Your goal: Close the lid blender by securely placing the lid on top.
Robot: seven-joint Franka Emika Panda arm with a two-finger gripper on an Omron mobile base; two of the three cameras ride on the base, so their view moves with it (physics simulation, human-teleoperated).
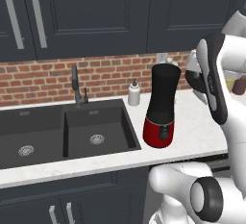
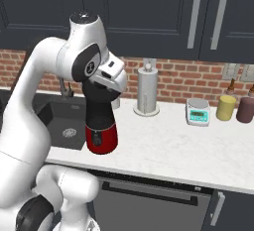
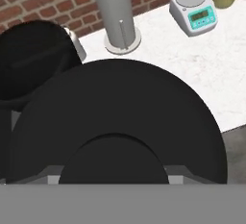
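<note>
On the white stone counter (image 1: 202,131), just right of the dark double sink (image 1: 62,131), the blender (image 1: 162,105) is seen standing upright — a matte black jar on a glossy red base with a dark front button. From the right base view the blender (image 2: 100,121) is partly covered by the white arm, whose hand is held above and just beside the jar's upper part. Through the hand view the jar's open mouth (image 3: 33,59) is shown at the upper left, uncovered. Close to that camera the lid (image 3: 120,122) is seen as a broad black disc with a raised central knob, carried at the gripper (image 3: 115,182) beside the jar and not yet over its mouth. The grey finger pads show at the disc's lower edge, and the jaws are closed on the lid. Farther along the counter a paper towel holder (image 2: 147,92) is placed by the brick wall, with a small kitchen scale (image 2: 198,112) to its right and a white bottle (image 1: 134,93) behind the blender.
</note>
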